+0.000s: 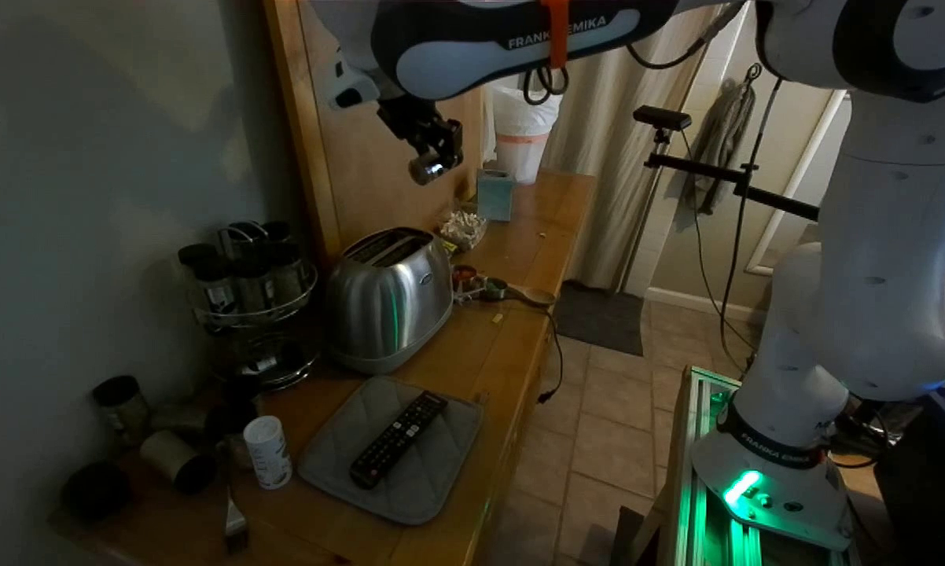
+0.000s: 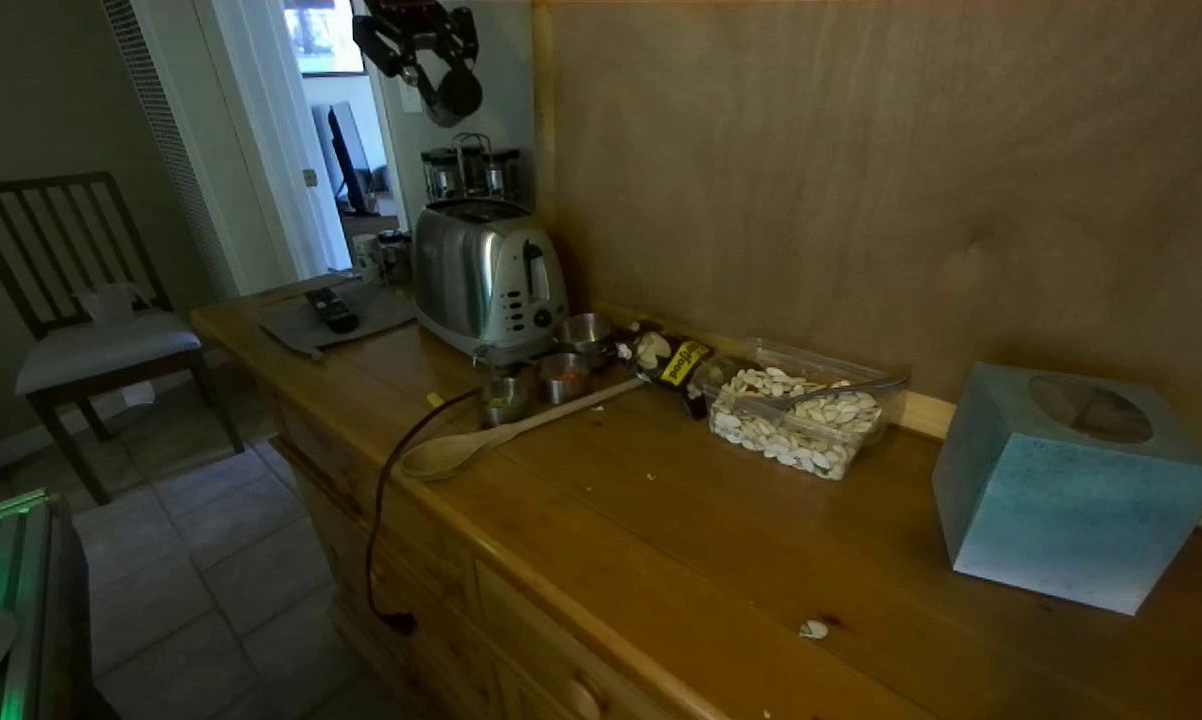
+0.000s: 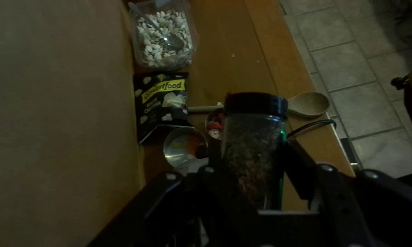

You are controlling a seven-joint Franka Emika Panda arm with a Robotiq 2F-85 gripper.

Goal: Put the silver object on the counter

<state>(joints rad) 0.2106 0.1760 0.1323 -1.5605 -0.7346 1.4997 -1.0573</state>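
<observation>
My gripper [image 1: 443,154] is shut on a clear spice jar [image 1: 425,168] with a black lid, held tilted high above the counter [image 1: 512,263]. In an exterior view, the gripper [image 2: 441,66] and jar [image 2: 457,96] show above the toaster. In the wrist view, the jar [image 3: 252,144] stands between the dark fingers with dried herbs inside; its lower part is hidden by the gripper. The silver toaster [image 1: 390,299] stands on the counter, below and apart from the gripper; it also shows in an exterior view [image 2: 461,270]. Small metal cups [image 2: 564,376] stand beside it.
A spice rack [image 1: 252,314] and several loose jars stand by the wall. A grey pad [image 1: 441,487] bears a black remote [image 1: 398,440]. A wooden spoon [image 2: 451,452], popcorn bag [image 3: 165,99], seed container [image 2: 801,425] and blue tissue box [image 2: 1071,500] lie along the counter.
</observation>
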